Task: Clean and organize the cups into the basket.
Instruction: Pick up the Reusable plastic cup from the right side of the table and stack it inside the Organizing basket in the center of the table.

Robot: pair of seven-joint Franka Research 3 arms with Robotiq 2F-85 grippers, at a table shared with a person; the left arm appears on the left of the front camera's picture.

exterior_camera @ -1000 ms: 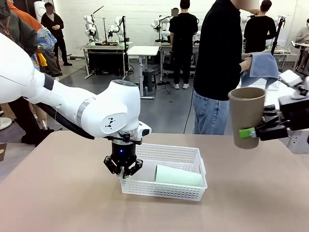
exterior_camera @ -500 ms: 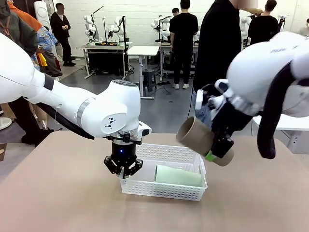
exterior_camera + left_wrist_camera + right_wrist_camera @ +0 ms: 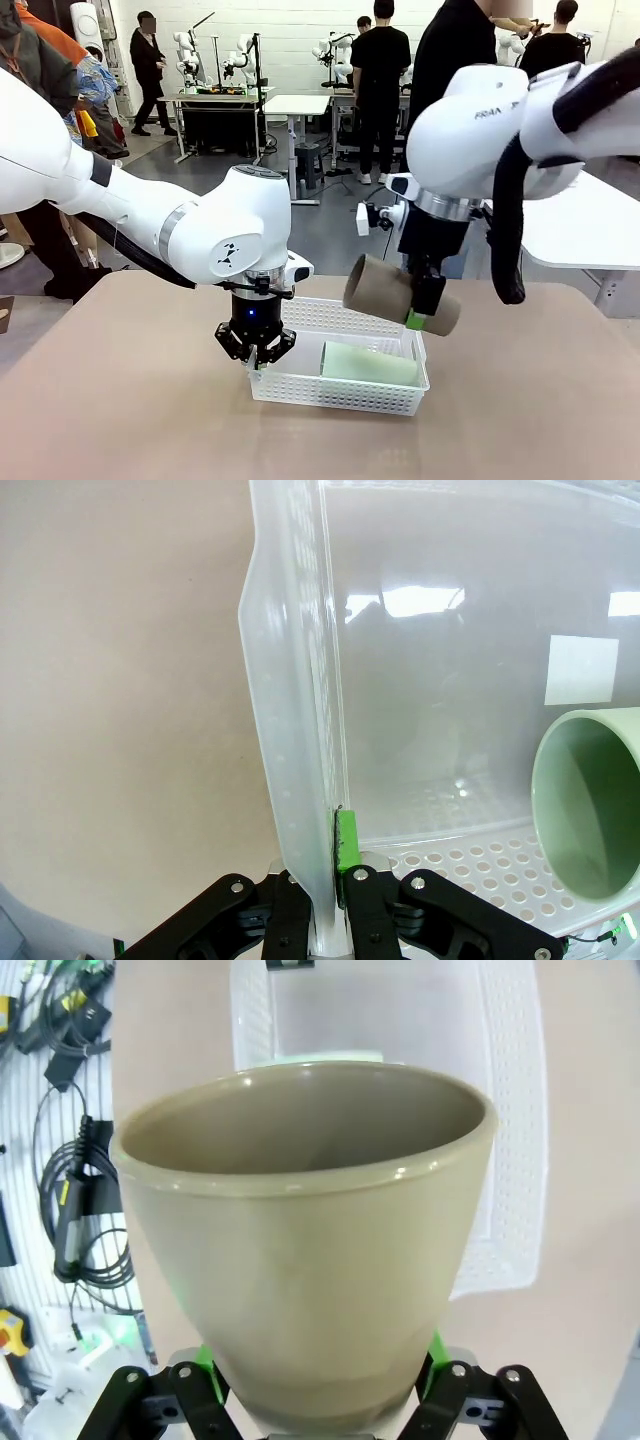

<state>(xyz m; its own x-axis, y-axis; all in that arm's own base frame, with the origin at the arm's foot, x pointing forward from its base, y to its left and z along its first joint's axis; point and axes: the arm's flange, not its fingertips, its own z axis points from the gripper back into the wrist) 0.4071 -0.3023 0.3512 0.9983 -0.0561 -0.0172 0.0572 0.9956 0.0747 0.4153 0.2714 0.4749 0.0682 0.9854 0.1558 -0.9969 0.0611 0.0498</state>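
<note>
While the left gripper (image 3: 256,352), jaws clamped on the picture-left wall of the white basket (image 3: 340,394) at lower centre, steadies it, the right gripper (image 3: 420,318) grips a tan tumbler (image 3: 385,290) sideways just above. Placing looks underway; next it should be lowered beside the mint tumbler (image 3: 370,365) lying inside.

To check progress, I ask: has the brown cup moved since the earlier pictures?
Yes. The brown cup, held in the right gripper, moved left and down: from beyond the right end of the basket to above its far right corner.
</note>
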